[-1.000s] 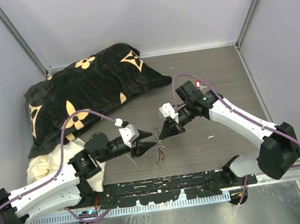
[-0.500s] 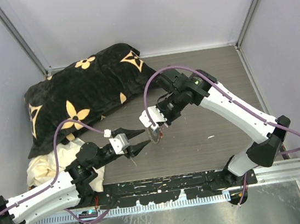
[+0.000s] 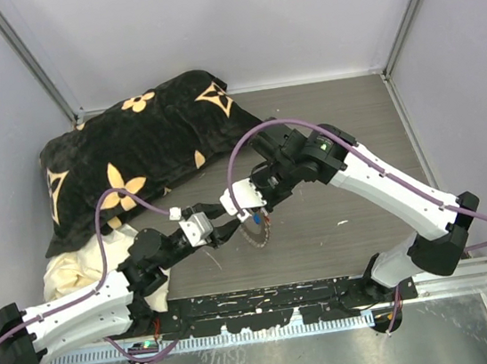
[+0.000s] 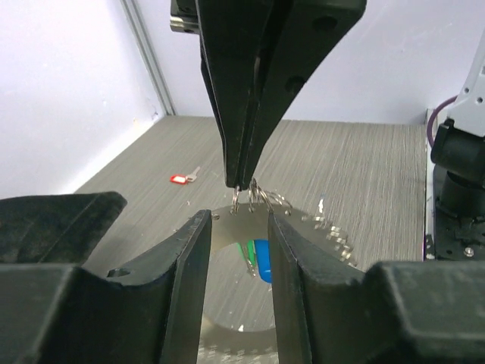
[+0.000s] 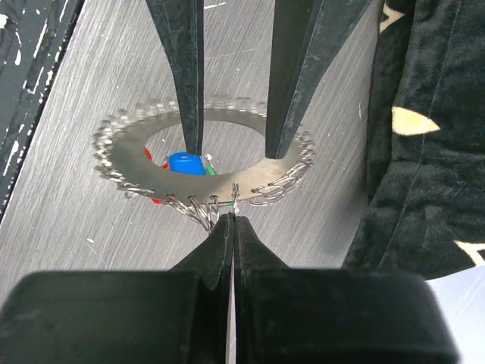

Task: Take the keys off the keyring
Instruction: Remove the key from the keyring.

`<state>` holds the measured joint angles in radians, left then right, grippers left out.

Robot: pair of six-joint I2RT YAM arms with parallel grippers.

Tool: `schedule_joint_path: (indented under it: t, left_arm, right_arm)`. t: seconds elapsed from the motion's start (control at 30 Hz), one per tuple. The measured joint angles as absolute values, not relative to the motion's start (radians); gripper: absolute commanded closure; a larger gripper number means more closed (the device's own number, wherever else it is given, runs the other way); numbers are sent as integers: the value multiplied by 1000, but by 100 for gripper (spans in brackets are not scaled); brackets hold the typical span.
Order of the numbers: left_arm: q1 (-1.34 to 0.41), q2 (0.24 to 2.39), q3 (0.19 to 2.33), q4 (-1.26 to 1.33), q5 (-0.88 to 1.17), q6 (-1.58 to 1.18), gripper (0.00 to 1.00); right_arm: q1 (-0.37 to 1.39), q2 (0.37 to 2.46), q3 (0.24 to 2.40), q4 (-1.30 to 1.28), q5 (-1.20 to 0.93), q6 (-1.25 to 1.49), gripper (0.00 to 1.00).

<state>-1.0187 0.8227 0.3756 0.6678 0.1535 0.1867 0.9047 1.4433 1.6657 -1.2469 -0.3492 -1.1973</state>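
Overhead, the right claw (image 3: 261, 216) is closed on the top edge of the keyring (image 3: 256, 233), which hangs just below its tips over the grey bench (image 3: 342, 115). The left claw (image 3: 230, 229) points at the ring from the opposite side, fingers parted, tips right at it. Well behind the left claw lies a black pillow (image 3: 131, 143) with tan flower prints, and a cream cloth (image 3: 70, 266) sits beside that arm's elbow.

From the left wrist, the left claw (image 4: 236, 218) stands open. Its two black fingers (image 4: 182, 280) are parted, and the silvery band of the keyring (image 4: 311, 224) shows in the gap and spreads off to the claw's right. Straight ahead and above, the right claw (image 4: 242, 180) points down, shut tight on a few wire loops at the ring's upper edge. Two keys (image 4: 260, 262) dangle inside the loop just beyond the left fingertips, one with a blue head and one with a green head beside it. Farther off, to the claw's left, a red-headed key (image 4: 182, 177) lies alone on the bench (image 4: 364, 167).

From the right wrist, the right claw (image 5: 232, 218) is pressed closed, nipping the wire loops on the nearest edge of the keyring (image 5: 125, 161). Beyond its tips the left claw (image 5: 235, 154) points in from the far side, open. One fingertip (image 5: 195, 144) is in the ring's hole beside the blue key head (image 5: 186, 163), the other at the band's inner edge. The pillow (image 5: 424, 152) fills the claw's right side.
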Motion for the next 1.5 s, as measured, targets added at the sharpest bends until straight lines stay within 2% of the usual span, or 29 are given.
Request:
schedule_joint_path:
  t: [0.57,1.03,1.17,1.5]
  left_arm:
    - [-1019,902,361,753,101,165,66]
    - [-1019,925,361,784,102,137,75]
    - [-1019,925,361,794,106,122,81]
    - [-1019,935,363,798,120,116,86]
  right_arm:
    - [928,1429,1652,-1200,-355,-1116,99]
    - [929,1429,1639,-1190,-368,-1095,99]
    - [929,1429,1639,-1187,-371,-1093,99]
    - [928,1429,1638,-1185,-379,-1083,99]
